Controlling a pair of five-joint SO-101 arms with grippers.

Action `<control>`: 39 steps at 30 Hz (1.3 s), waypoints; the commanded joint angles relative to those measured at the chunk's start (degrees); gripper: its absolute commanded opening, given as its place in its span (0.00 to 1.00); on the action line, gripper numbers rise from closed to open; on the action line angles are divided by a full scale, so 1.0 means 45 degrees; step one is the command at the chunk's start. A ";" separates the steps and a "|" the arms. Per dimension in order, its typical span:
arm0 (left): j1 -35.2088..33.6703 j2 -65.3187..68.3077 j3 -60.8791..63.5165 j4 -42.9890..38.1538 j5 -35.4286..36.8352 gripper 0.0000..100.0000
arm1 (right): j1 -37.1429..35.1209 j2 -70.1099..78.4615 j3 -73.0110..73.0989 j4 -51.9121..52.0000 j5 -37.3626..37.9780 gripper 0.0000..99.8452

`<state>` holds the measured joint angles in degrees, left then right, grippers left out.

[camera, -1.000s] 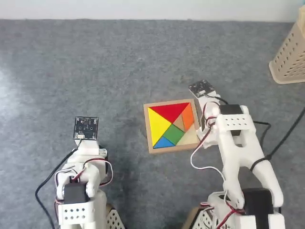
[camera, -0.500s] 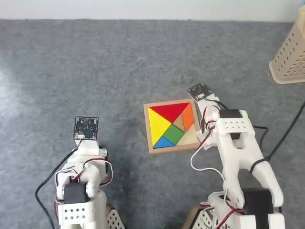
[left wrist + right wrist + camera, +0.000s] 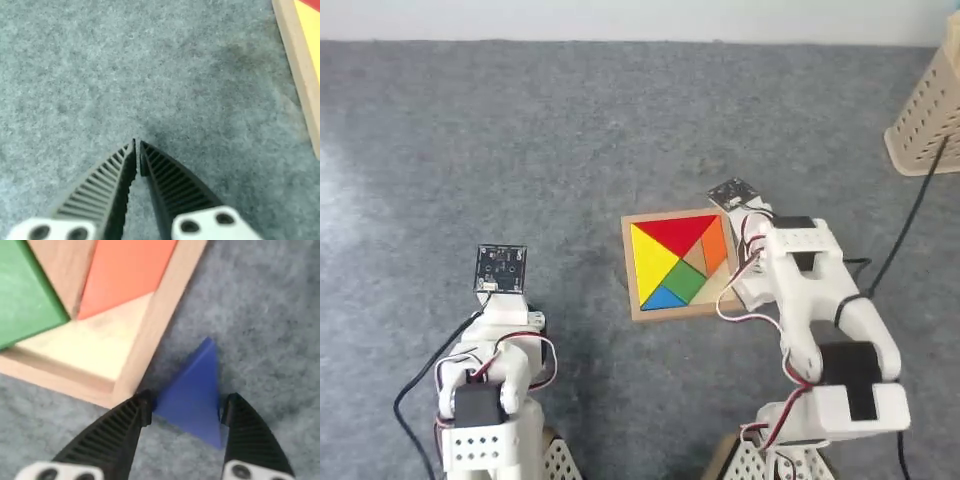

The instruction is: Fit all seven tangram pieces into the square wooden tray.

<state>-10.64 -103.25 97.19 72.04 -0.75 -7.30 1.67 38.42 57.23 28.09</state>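
The right pincer (image 3: pixel 185 407) grips the dark blue triangle (image 3: pixel 192 400), one ribbed finger at its left corner, the other against the long side opposite. The piece sits just beside a corner of the square wooden tray (image 3: pixel 165 315), on or barely above the grey bench (image 3: pixel 260 315); which of the two cannot be told.

The triangle looks to be a thin, stiff, light wooden tile with a smooth painted face. It would likely slip or pivot if pinched near an end of the long side, so a hold from the opposite corner to the middle of that side, where the fingers are, appears safest.

Just over the rim from the triangle, a pale triangular gap (image 3: pixel 85 347) shows the tray's bare floor. It is the one opening left and, by its look, a match for the piece. Beside the gap lie an orange piece (image 3: pixel 125 270), a plain wood piece (image 3: pixel 62 265) and a green piece (image 3: pixel 25 300). Seen from above, a red triangle (image 3: pixel 675 232), a yellow triangle (image 3: pixel 653 265) and a small light blue triangle (image 3: pixel 663 297) fill the rest, making six pieces seated.

The left pincer (image 3: pixel 137 150), clenched on nothing, hangs over bare bench apart from the tray, on its yellow side. A slatted basket (image 3: pixel 930 110) stands at the far edge.
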 commanded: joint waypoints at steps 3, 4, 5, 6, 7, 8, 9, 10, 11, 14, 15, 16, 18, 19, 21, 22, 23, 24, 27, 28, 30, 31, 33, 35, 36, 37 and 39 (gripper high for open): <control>0.0078 -0.0195 -0.0147 0.0039 0.0098 0.01 | 0.0752 0.0713 -0.1368 -0.0010 -0.0449 0.19; 0.0078 -0.0195 -0.0147 0.0039 0.0098 0.01 | 0.0987 0.0811 -0.1602 -0.0010 -0.0567 0.15; 0.0078 -0.0195 -0.0147 0.0039 0.0098 0.01 | 0.1280 0.0928 -0.1836 -0.0010 -0.0703 0.11; 0.0078 -0.0195 -0.0147 0.0039 0.0098 0.01 | 0.1592 0.0987 -0.2090 -0.0010 -0.0918 0.07; 0.0078 -0.0195 -0.0147 0.0039 0.0098 0.01 | 0.1944 0.1045 -0.2364 -0.0010 -0.1270 0.04; 0.0078 -0.0195 -0.0147 0.0039 0.0098 0.01 | 0.2295 0.1084 -0.2676 -0.0010 -0.1661 0.02; 0.0078 -0.0195 -0.0147 0.0039 0.0098 0.01 | 0.2608 0.1123 -0.2969 -0.0010 -0.1895 0.01; 0.0078 -0.0195 -0.0147 0.0039 0.0098 0.01 | 0.2842 0.1143 -0.3282 -0.0010 -0.1954 0.01; 0.0078 -0.0195 -0.0147 0.0039 0.0098 0.01 | 0.2979 0.1143 -0.3497 -0.0010 -0.1856 0.02; 0.0078 -0.0195 -0.0147 0.0039 0.0098 0.01 | 0.2979 0.1221 -0.4044 -0.0010 -0.1797 0.02; 0.0078 -0.0195 -0.0147 0.0039 0.0098 0.01 | 0.2960 0.1280 -0.4220 0.0068 -0.1895 0.03; 0.0078 -0.0195 -0.0147 0.0039 0.0098 0.01 | 0.2960 0.1338 -0.4435 0.0283 -0.2051 0.05; 0.0078 -0.0195 -0.0147 0.0039 0.0098 0.01 | 0.2901 0.1475 -0.4806 0.0967 -0.2168 0.12; 0.0078 -0.0195 -0.0147 0.0039 0.0098 0.01 | 0.2823 0.1534 -0.4904 0.1221 -0.2168 0.16; 0.0078 -0.0195 -0.0147 0.0039 0.0098 0.01 | 0.2510 0.1514 -0.4923 0.1612 -0.2168 0.22; 0.0078 -0.0195 -0.0147 0.0039 0.0098 0.01 | 0.2295 0.1495 -0.4923 0.1748 -0.2168 0.23; 0.0078 -0.0195 -0.0147 0.0039 0.0098 0.01 | 0.2081 0.1455 -0.4923 0.1885 -0.2129 0.22; 0.0078 -0.0195 -0.0147 0.0039 0.0098 0.01 | 0.1866 0.1436 -0.4962 0.2022 -0.1993 0.21; 0.0078 -0.0195 -0.0147 0.0039 0.0098 0.01 | 0.1338 0.1123 -0.4982 0.2022 -0.1817 0.19; 0.0078 -0.0195 -0.0147 0.0039 0.0098 0.01 | 0.1299 0.0987 -0.4982 0.2022 -0.1817 0.19; 0.0078 -0.0195 -0.0147 0.0039 0.0098 0.01 | 0.1299 0.0850 -0.4982 0.2002 -0.1817 0.19; 0.0078 -0.0195 -0.0147 0.0039 0.0098 0.01 | 0.1319 0.0850 -0.4982 0.1846 -0.1817 0.19; 0.0078 -0.0195 -0.0147 0.0039 0.0098 0.01 | 0.1338 0.0987 -0.4904 0.1788 -0.1739 0.19; 0.0078 -0.0195 -0.0147 0.0039 0.0098 0.01 | 0.1338 0.1416 -0.4943 0.1748 -0.1739 0.19; 0.0078 -0.0195 -0.0147 0.0039 0.0098 0.01 | 0.1338 0.1690 -0.4982 0.1670 -0.1739 0.19; 0.0078 -0.0195 -0.0147 0.0039 0.0098 0.01 | 0.1358 0.1983 -0.5060 0.1514 -0.1739 0.19; 0.0078 -0.0195 -0.0147 0.0039 0.0098 0.01 | 0.1631 0.2569 -0.5353 0.1162 -0.1739 0.19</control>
<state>-10.64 -103.25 97.19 72.04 -0.75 -1.05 12.04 18.11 64.62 18.95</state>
